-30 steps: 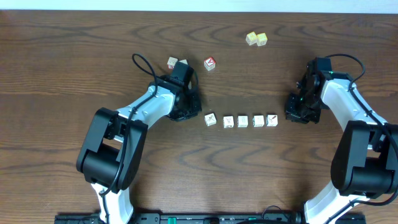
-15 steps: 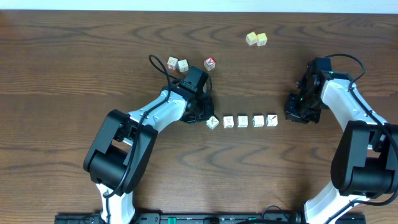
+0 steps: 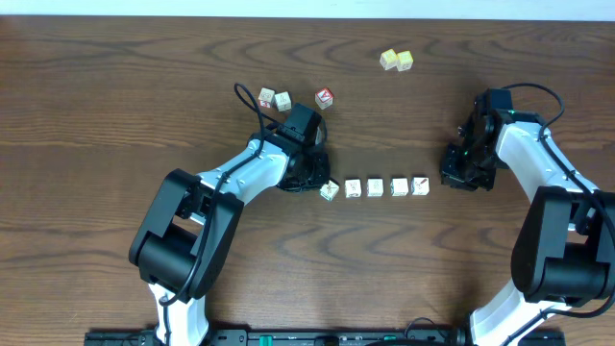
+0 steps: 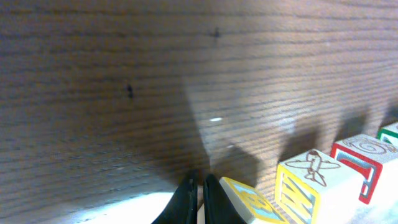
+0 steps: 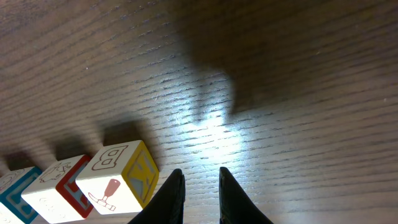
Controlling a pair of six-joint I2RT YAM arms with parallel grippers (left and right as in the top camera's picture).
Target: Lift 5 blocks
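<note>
Five whitish blocks lie in a row on the wooden table, from the leftmost block [image 3: 329, 190], which sits turned askew, to the rightmost block [image 3: 420, 185]. My left gripper [image 3: 318, 180] is shut with nothing in it, its tips [image 4: 198, 186] low at the table right beside that leftmost block [image 4: 249, 202]. The airplane-marked block [image 4: 311, 177] follows it in the left wrist view. My right gripper [image 3: 450, 177] stands just right of the row. Its fingers [image 5: 199, 190] are a little apart with only bare table between them, and the hammer-marked end block [image 5: 115, 177] lies just to their left.
Behind the left arm lie two more small cubes [image 3: 266, 97] [image 3: 282, 100] and a cube with a red face [image 3: 324, 97]. Two pale yellow cubes [image 3: 396, 61] sit at the far middle. Both arms reach in from the near edge.
My left gripper has swung right to the left end of the row, and the leftmost block has turned askew. The right arm has not moved.
</note>
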